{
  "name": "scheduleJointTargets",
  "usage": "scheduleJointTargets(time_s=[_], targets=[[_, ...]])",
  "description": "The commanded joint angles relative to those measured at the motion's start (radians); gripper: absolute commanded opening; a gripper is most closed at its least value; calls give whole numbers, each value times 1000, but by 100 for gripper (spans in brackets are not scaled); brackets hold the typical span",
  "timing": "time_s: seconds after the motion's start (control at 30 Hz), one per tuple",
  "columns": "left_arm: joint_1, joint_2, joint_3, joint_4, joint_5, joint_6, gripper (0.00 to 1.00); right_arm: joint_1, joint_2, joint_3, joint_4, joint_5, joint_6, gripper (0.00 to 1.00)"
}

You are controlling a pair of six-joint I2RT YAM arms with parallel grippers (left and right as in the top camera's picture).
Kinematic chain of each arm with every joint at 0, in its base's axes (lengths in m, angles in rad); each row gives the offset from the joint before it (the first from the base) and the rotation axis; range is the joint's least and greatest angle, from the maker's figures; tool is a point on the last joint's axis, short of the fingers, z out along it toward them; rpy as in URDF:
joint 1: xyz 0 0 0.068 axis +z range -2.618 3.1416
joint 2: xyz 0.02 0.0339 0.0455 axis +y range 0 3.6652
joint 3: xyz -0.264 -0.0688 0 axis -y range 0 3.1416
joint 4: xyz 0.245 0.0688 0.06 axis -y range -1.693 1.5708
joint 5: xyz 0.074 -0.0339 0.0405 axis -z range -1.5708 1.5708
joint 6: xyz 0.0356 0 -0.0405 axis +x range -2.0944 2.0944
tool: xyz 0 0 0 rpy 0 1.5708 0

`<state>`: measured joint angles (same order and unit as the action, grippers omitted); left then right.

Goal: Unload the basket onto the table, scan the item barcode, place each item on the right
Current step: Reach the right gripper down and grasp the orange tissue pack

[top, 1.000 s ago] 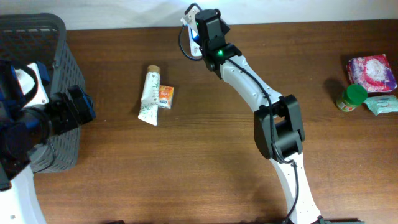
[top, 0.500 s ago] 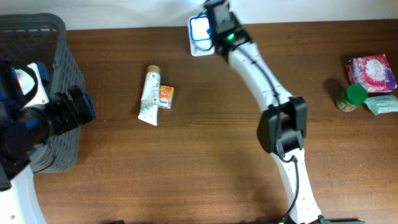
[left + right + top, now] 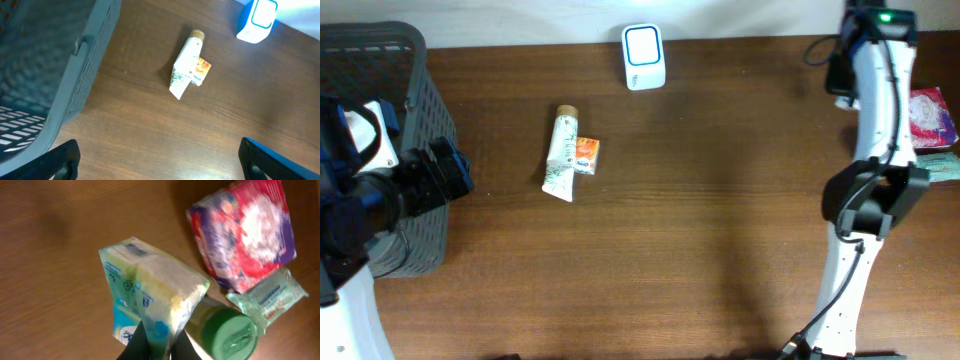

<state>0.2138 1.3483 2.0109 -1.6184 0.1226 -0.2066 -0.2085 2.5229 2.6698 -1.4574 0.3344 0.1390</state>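
The item, a pale green and blue plastic pack (image 3: 150, 295), is pinched by its lower edge in my right gripper (image 3: 152, 347), which is shut on it. It hangs over the goods at the table's far right. In the overhead view this gripper (image 3: 842, 72) is at the back right and only a small part of the pack shows there. The white and blue scanner (image 3: 644, 57) stands at the back centre, also visible as the scanner (image 3: 256, 20) in the left wrist view. My left gripper (image 3: 160, 165) is open and empty near the basket, far from the scanner.
A grey basket (image 3: 410, 60) fills the left side. A white tube (image 3: 560, 153) and an orange sachet (image 3: 586, 154) lie left of centre. Under the right gripper are a pink-purple pack (image 3: 245, 235), a green-lidded jar (image 3: 227, 335) and a green sachet (image 3: 267, 295).
The right arm has swung from the scanner at the back centre to the far right, carrying the pack and uncovering the scanner. The left arm has not moved.
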Motion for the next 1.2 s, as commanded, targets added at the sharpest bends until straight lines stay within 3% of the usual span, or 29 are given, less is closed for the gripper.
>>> scheduleJointTargets(time_s=[0.0, 0.1, 0.13, 0.17, 0.2, 0.33, 0.5, 0.6, 0.7, 0.9, 0.93, 1.0, 1.17], targets=[[5, -2, 0, 1, 0, -10, 99, -83, -1, -53, 8, -111, 20, 4], [5, -2, 0, 1, 0, -9, 99, -137, -1, -116, 54, -111, 20, 4], [5, -2, 0, 1, 0, -10, 99, -150, -1, -141, 67, -111, 20, 12], [5, -2, 0, 1, 0, -10, 99, -160, 0, -171, 82, -116, 20, 49], [5, -2, 0, 1, 0, -9, 99, -166, 0, -189, 92, -123, 20, 59], [5, -2, 0, 1, 0, -10, 99, -160, -4, -188, 108, -193, 19, 63], [5, -2, 0, 1, 0, -10, 99, -109, -61, -52, 61, -253, 19, 63], [5, -2, 0, 1, 0, -10, 99, -35, -134, 35, 23, -586, -3, 64], [5, -2, 0, 1, 0, -9, 99, 63, -142, 22, -41, -859, -3, 72], [5, -2, 0, 1, 0, -10, 99, 378, -126, -136, -45, -758, -3, 73], [5, -2, 0, 1, 0, -10, 99, 419, -126, -166, -31, -729, -3, 78], [5, -2, 0, 1, 0, -10, 99, 497, -126, -236, 29, -703, -2, 99], [5, -2, 0, 1, 0, -10, 99, 652, -126, -315, 180, -710, 49, 99]])
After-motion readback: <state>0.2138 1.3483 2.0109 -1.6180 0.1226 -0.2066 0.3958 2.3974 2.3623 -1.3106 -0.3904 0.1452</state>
